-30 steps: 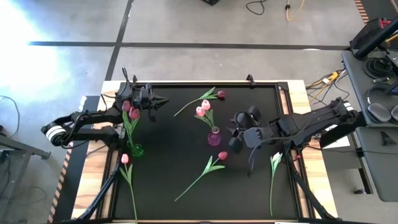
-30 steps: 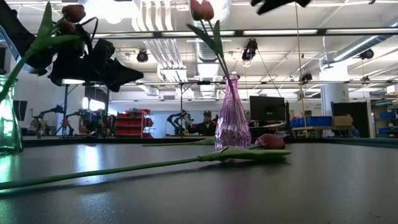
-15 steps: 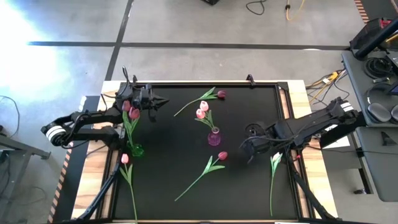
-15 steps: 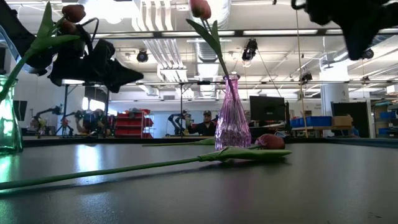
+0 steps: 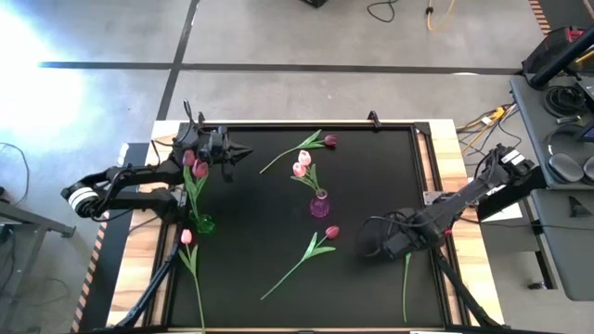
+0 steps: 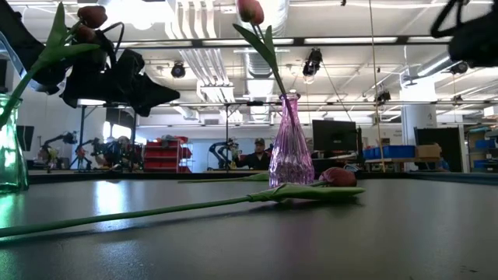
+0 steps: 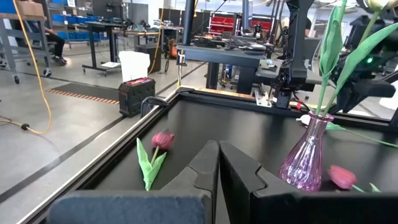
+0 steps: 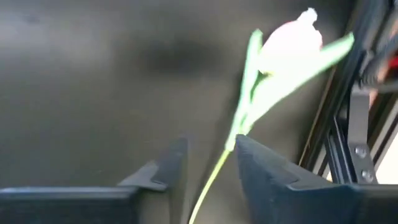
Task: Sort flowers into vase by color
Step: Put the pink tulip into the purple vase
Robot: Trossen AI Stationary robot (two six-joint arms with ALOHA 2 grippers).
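A pink glass vase (image 5: 319, 205) (image 6: 291, 152) stands mid-table and holds pink tulips (image 5: 302, 163). A green vase (image 5: 203, 224) at the left holds dark red tulips (image 5: 197, 167). Lying flat are two dark red tulips (image 5: 331, 140) (image 5: 331, 232), a pink one (image 5: 186, 237) at the left edge, and a pale tulip (image 8: 291, 43) near the right edge. My right gripper (image 5: 371, 244) (image 8: 208, 165) hovers open over the pale tulip, whose stem (image 8: 217, 168) runs between the fingers without visible touch. My left gripper (image 5: 234, 150) (image 7: 217, 171) waits shut, raised near the far left corner.
The black mat is bordered by a raised frame (image 5: 429, 167) and a wooden rim (image 5: 464, 241). The pale tulip's stem (image 5: 406, 289) runs toward the near edge beside the frame. Open mat lies between the pink vase and the right frame.
My right gripper has swung from beside the pink vase toward the near-right part of the table and come down over the pale tulip, now covering its head in the high view. In the low view it has left the middle for the upper right corner.
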